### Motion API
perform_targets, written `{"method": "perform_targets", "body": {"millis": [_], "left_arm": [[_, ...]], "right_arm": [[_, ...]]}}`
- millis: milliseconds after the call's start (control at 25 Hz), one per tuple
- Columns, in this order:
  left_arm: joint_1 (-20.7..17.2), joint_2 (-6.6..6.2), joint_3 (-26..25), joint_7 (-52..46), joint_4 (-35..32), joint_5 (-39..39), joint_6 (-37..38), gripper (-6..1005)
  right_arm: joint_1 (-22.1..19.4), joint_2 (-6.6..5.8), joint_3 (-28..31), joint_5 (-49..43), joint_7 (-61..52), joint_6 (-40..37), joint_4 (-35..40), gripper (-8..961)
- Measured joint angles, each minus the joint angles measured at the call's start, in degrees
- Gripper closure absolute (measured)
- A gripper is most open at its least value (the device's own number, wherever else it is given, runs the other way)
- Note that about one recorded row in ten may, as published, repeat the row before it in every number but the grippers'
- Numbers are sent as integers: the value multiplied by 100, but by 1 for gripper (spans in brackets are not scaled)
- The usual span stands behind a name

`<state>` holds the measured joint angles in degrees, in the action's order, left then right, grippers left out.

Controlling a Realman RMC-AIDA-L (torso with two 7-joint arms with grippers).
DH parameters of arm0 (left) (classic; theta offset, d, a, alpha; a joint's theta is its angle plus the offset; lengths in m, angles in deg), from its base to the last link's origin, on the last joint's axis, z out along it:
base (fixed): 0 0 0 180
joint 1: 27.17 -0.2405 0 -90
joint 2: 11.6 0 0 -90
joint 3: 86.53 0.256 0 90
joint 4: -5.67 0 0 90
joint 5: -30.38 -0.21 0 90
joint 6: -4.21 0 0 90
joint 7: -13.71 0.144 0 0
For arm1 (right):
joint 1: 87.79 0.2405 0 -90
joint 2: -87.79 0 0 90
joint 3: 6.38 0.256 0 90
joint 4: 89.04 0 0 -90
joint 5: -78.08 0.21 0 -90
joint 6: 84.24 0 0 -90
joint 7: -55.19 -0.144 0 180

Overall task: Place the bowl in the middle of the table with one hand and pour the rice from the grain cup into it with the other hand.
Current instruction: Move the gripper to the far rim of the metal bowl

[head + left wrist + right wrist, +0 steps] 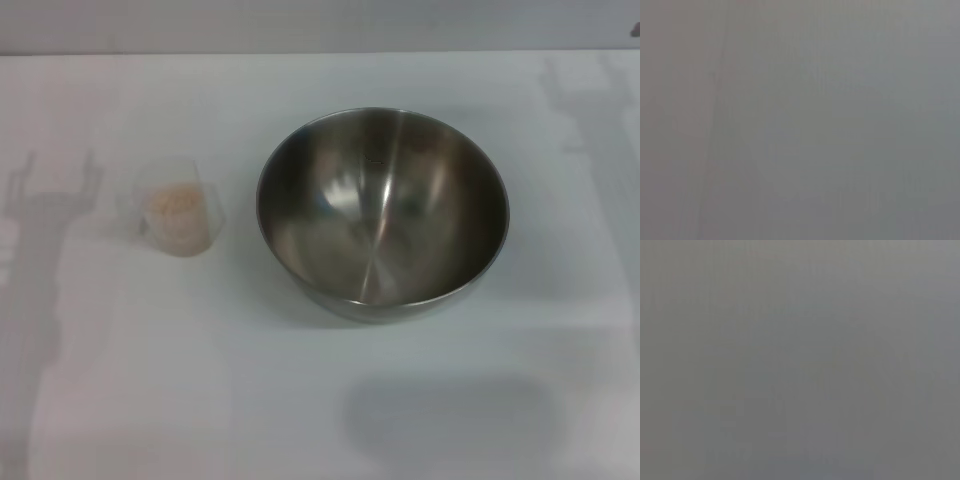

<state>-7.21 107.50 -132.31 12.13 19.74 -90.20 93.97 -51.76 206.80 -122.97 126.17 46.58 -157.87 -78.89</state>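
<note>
Nothing is being held or moved right now, so the job looks like it is just at its start. No arm is showing in the head view. Only soft grey shadows are lying on the surface [120,400], one at the left edge, one at the upper right and one below the bowl. Both wrist views are showing plain grey and nothing else. So the left tool and the right tool are out of sight, but they are both open, and they are not holding anything.

The bowl [383,212] is sitting a little right of the middle of the frame. It is big, round and shiny, and it is looking empty inside. The cup [172,207] is standing upright at the left of the frame, apart from the bowl and not touching it. The rice [172,203] is sitting inside the cup as a small pale heap.

I think the first step is moving the bowl to the middle. One tool needs to be coming in and taking the bowl by its rim. The bowl looks smooth, so it may slip. Then the other tool needs to be lifting the cup and tipping it over the bowl.
</note>
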Motion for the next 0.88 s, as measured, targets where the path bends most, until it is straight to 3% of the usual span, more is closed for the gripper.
{"method": "perform_targets", "body": {"millis": [440,600,880], "left_arm": [[37,-18,-38,9,4,26,-100,280],[-36,-14,-6,9,8,17,-95,281],[-255,-3,70,-60,56,-1,-51,283]], "right_arm": [[-29,5,250,-3,217,-10,-16,149],[-153,30,249,-31,866,-12,120,149],[-318,9,215,-284,1001,362,377,149]]}}
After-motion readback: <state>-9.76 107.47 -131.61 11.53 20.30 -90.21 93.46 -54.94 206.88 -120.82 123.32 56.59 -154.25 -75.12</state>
